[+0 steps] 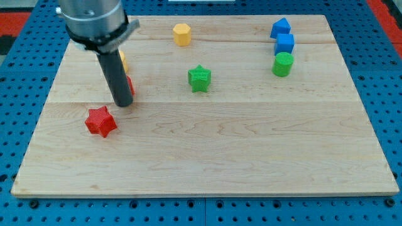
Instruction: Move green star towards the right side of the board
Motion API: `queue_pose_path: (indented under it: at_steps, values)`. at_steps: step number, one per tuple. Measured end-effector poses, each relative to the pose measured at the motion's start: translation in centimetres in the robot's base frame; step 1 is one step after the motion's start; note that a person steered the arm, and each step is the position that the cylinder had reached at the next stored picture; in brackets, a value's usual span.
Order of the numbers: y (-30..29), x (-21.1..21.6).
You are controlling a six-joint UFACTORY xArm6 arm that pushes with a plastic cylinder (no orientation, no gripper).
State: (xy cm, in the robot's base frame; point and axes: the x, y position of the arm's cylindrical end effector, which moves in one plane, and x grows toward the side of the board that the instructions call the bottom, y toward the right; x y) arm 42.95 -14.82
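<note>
Here, wooden board (207, 144) on blue pegboard (25, 75).

Pale matt wooden board (251, 150); green star (200, 78) looks like matt plastic.

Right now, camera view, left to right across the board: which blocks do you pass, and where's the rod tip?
Red star block → my tip → green star block → green cylinder block. The tip sits just up-right of the red star, well left of the green star. Blocks that overlap in order are left out.
</note>
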Motion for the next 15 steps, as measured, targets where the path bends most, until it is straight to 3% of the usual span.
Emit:
queue_pose_path:
  at_steps: [1,4,6,8,10,11,12,14,15]
  values:
    - [0.9,-3.2]
    - [9.2,-5.4]
    - [14.6,-4.7]
    - [12.9,-1.9]
    - [17.7,-3.8]
    - [23.2,0.2]
    - [23.3,1.0]
    - [26.8,-2.4]
    - [28.4,-2.1]
